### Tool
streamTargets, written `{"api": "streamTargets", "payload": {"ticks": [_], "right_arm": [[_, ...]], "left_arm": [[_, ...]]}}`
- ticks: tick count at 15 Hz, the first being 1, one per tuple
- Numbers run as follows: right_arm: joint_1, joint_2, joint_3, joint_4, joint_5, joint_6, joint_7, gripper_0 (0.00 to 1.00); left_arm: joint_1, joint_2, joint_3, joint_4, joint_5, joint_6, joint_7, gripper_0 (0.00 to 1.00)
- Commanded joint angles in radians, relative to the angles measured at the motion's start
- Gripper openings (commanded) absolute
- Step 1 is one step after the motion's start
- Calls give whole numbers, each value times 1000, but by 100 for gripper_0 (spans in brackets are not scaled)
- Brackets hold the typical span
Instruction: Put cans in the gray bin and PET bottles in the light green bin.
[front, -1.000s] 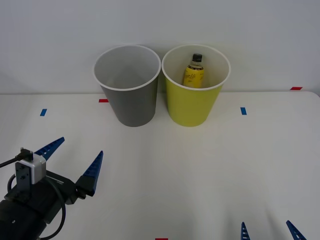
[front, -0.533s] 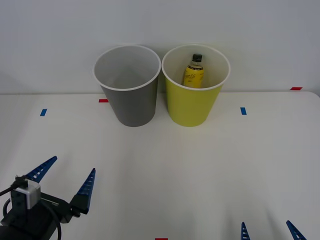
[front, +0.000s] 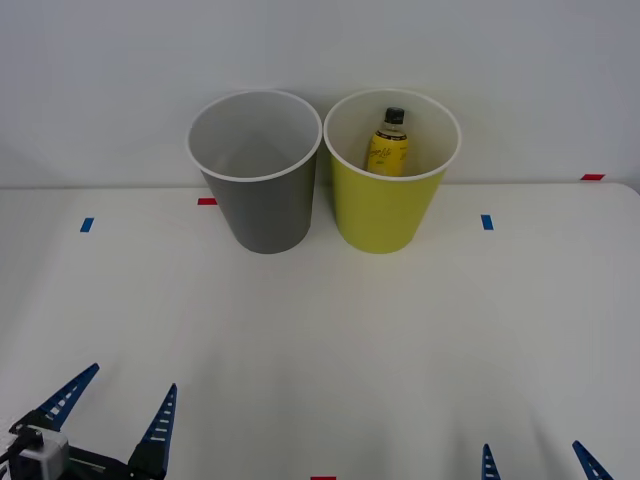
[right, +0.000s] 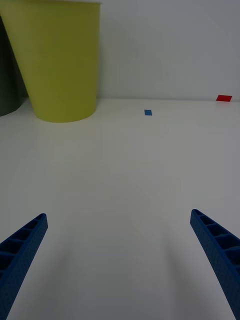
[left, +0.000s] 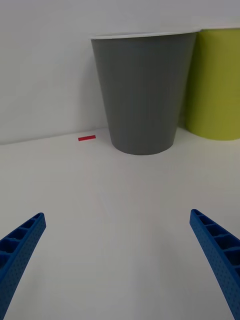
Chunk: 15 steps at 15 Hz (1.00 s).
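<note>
The gray bin (front: 262, 195) and the light green bin (front: 390, 205) stand side by side at the back of the white table. A PET bottle (front: 387, 143) with a yellow wrap and black cap stands inside the light green bin. I see nothing inside the gray bin from the front. My left gripper (front: 115, 410) is open and empty at the table's near left edge, far from both bins. At the near right edge my right gripper (front: 535, 460) is open and empty too. The gray bin (left: 142, 90) faces the left wrist, the light green bin (right: 60, 55) the right wrist.
Small blue tape marks (front: 487, 222) and red tape marks (front: 207, 201) lie flat on the table (front: 320, 330). A white wall rises right behind the bins.
My left arm has pulled back toward the table's near edge, its open gripper sliding down and away from the bins. The right gripper, bins and bottle have stayed still.
</note>
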Motion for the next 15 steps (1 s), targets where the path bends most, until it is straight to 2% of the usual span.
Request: {"api": "streamTargets", "payload": {"ticks": [1, 5, 7, 15], "right_arm": [[0, 0, 0, 0, 0, 0, 0, 100], [0, 0, 0, 0, 0, 0, 0, 100], [0, 0, 0, 0, 0, 0, 0, 100], [0, 0, 0, 0, 0, 0, 0, 100]], "left_arm": [[90, -58, 11, 40, -75, -43, 12, 100], [159, -84, 20, 43, -110, -43, 37, 100], [174, -84, 34, 46, -155, -41, 122, 100], [191, -103, 79, 84, -150, -43, 112, 100]]}}
